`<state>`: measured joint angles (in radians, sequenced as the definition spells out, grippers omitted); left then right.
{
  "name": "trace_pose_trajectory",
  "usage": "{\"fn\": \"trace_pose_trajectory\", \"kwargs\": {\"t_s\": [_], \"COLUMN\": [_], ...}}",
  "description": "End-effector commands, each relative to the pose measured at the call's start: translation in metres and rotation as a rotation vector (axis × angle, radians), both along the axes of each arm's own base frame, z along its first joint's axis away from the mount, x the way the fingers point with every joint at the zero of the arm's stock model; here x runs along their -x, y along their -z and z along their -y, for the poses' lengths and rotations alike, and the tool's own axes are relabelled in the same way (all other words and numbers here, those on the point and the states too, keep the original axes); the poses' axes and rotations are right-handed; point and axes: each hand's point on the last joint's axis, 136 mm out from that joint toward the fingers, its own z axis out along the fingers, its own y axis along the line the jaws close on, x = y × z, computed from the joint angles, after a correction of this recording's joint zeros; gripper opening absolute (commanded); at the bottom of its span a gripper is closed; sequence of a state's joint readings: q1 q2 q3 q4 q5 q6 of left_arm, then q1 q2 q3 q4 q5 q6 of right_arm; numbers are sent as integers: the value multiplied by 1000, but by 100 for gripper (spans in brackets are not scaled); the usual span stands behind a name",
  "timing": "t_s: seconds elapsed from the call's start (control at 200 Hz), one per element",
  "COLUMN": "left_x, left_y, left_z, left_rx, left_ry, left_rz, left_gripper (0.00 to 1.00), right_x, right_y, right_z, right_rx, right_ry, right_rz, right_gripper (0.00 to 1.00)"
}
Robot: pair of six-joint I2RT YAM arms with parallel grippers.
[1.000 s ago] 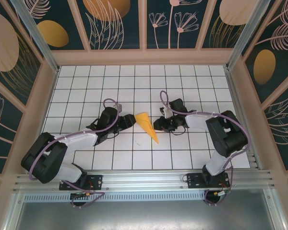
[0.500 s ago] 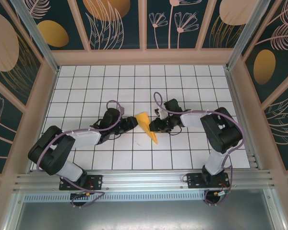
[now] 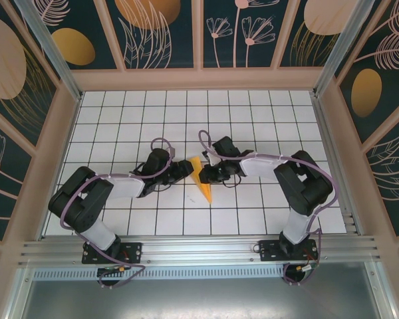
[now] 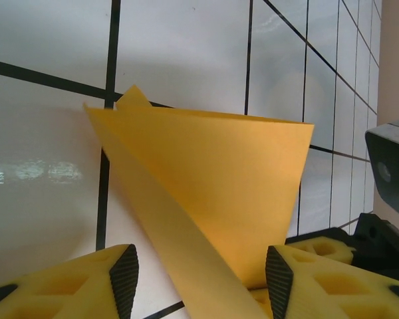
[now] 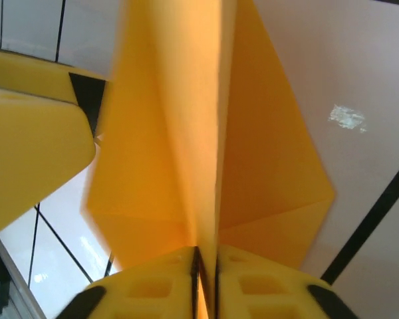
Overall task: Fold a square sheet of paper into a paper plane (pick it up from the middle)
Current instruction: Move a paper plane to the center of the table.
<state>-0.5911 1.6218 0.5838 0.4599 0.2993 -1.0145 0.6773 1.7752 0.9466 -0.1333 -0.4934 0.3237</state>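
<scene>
The white tiled bench point(image 3: 120, 219) carries the work near its middle. The left tool point(image 3: 185, 168) reaches in from 9 o'clock and the right tool point(image 3: 205, 174) from 3 o'clock, and both meet at the wide end of the paper plane point(image 3: 201, 181). The plane is a narrow orange dart with its tip toward 5 o'clock. The right tool is closed on the centre fold and pinches the layers flat. The left tool stands about half open, with its pads point(image 4: 125, 279) on either side of the paper, and it grips nothing. I judge that the step in hand is pressing the centre crease, late in the folding. The next move probably asks the left tool to close gently on one wing and bend it down while the right one holds the fold, without tearing the thin paper
</scene>
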Motion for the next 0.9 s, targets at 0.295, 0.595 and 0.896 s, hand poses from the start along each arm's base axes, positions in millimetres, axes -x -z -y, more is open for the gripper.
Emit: {"fn": "trace_pose_trajectory", "kwargs": {"t_s": [0.295, 0.595, 0.896], "left_x": [-10, -10, -7], "left_y": [-36, -41, -35], "left_z": [-42, -31, -29], "left_rx": [-56, -20, -10], "left_ry": [-205, -161, -152], "left_rz": [132, 135, 117], "left_gripper": [54, 54, 54], "right_x": [-38, -43, -46], "right_y": [-35, -24, -10], "right_z": [34, 31, 20], "right_rx": [328, 356, 411], "right_ry": [249, 297, 267], "right_rz": [219, 186, 177], "right_gripper": [0, 11, 27]}}
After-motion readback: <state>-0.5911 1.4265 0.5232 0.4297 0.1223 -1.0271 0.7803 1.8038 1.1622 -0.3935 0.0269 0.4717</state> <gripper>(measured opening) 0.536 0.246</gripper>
